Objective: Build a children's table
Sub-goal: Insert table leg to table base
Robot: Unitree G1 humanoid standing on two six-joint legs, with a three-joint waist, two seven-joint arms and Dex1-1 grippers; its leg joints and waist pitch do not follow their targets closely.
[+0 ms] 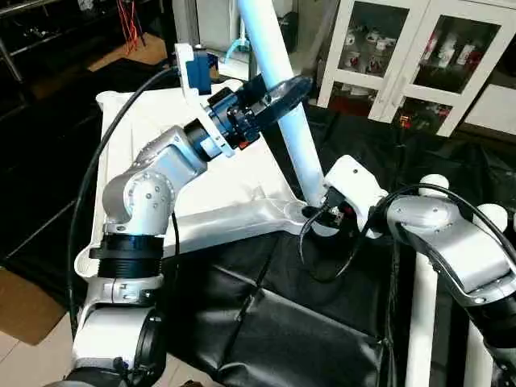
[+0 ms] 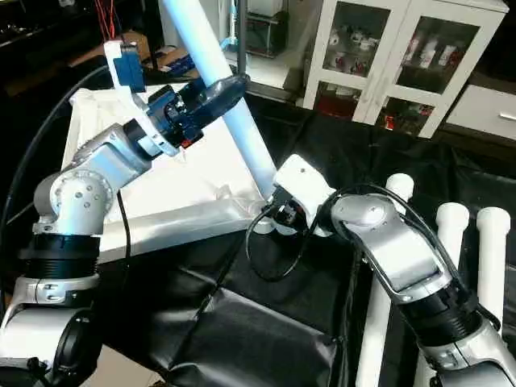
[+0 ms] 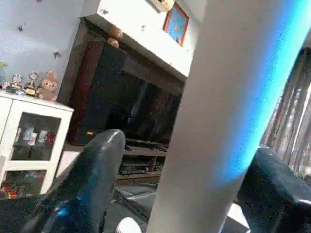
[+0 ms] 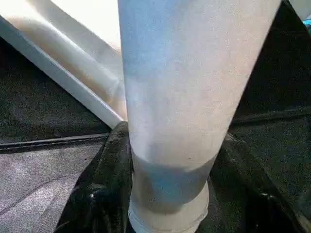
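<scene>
Two grippers work on one white tube leg [image 1: 282,97], which stands tilted with its lower end at the near corner socket [image 1: 316,216] of the upturned white tabletop [image 1: 161,137]. The tabletop lies on a black sheet [image 1: 306,322], ribbed underside up.

The left gripper [image 1: 278,95] meets the leg partway up its length. Its two black fingers [image 3: 92,184] stand spread on either side of the tube; in the left wrist view one finger shows a gap beside the leg, so whether it truly clamps the tube I cannot tell.

The right gripper [image 4: 167,194] is clenched around the leg's base just above the socket, a black finger pressed against each side of the tube.

Three more white tube legs [image 2: 451,234] lie side by side on the sheet at the robot's right. A white glass-door cabinet [image 1: 411,56] stands behind.
</scene>
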